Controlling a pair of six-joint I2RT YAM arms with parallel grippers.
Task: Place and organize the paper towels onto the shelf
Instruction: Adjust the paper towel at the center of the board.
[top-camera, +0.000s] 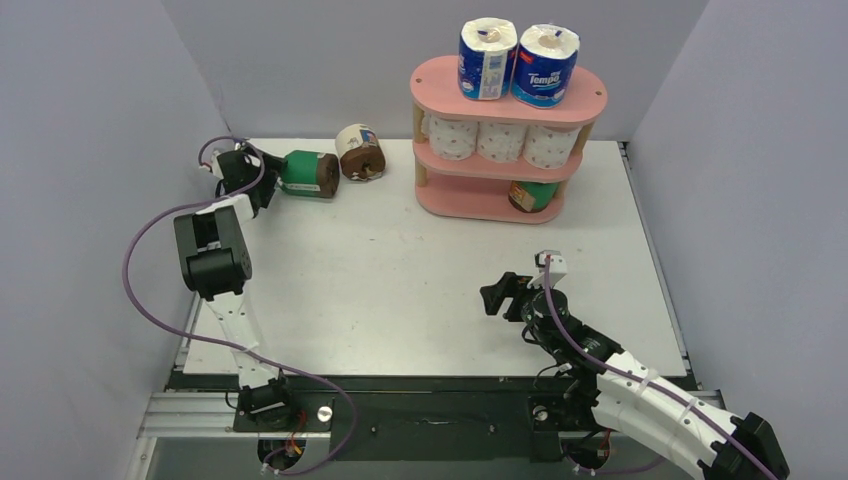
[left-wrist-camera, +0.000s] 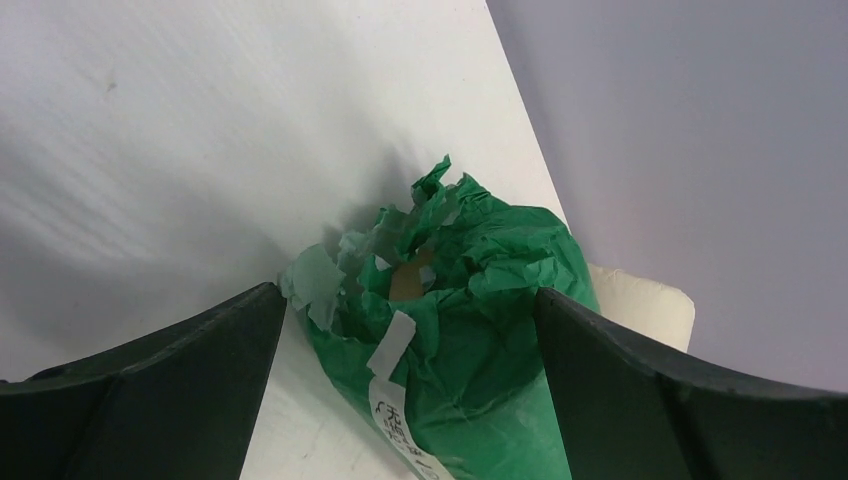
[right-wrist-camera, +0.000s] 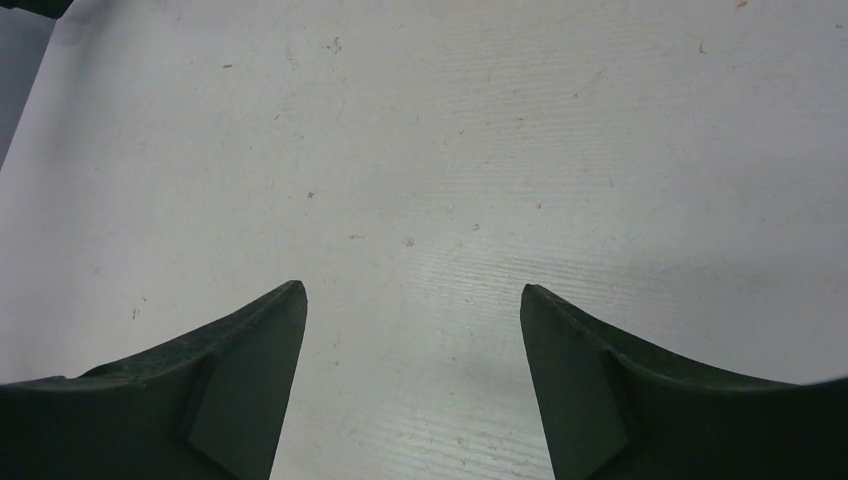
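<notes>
1. The green-wrapped roll (top-camera: 308, 173) lies on its side on the table (top-camera: 400, 290) in the upper left of the top view. It is well left of the shelf (top-camera: 432, 84), and its long axis runs left to right with the brown end facing right.
2. Its wrap is crinkled green paper, torn and ruffled at the near end, with a white label strip, as the left wrist view shows (left-wrist-camera: 470, 330).
3. The left gripper (top-camera: 268, 180) is at the roll's left end, so the roll lies straight ahead of it along the fingers. The jaws stand apart and are just short of the roll's end. There is a visible gap on one side, and nothing is clamped yet.
4. The left arm is by far the nearer. Moving forward and closing across the roll's round body looks like the next step.
5. A cream-wrapped roll (top-camera: 360, 152) lies just right of the green one.
6. The shelf holds two blue-white rolls (top-camera: 487, 58) on top, white dotted rolls (top-camera: 500, 140) in the middle, and another green roll (top-camera: 535, 194) at the bottom.
7. The right gripper (top-camera: 495, 298) hovers over bare table at lower right, its dark, curved, matte fingers (right-wrist-camera: 240, 380) apart and empty.
</notes>
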